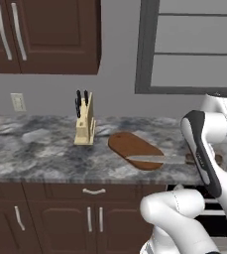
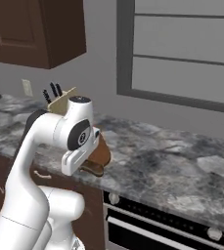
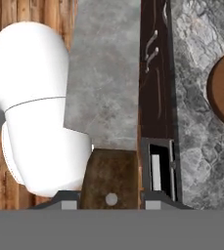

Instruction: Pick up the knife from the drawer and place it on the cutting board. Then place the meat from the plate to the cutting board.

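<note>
Arm bent over counter edge, hand pointing down; gripper pinching the knife's brown handle. Knife blade is held up in front of cutting board on marble counter, handle end hidden behind arm. Knife block stands left of board.

The cutting board lies flat on the counter, and everything else I place from it. The knife is held up in my gripper, blade clear of the board and handle running off to the right, hidden behind my arm. The knife block stands to the board's left, a little farther back, apart from it. The drawer sits below the counter edge, in front of the board and slightly left.
</note>
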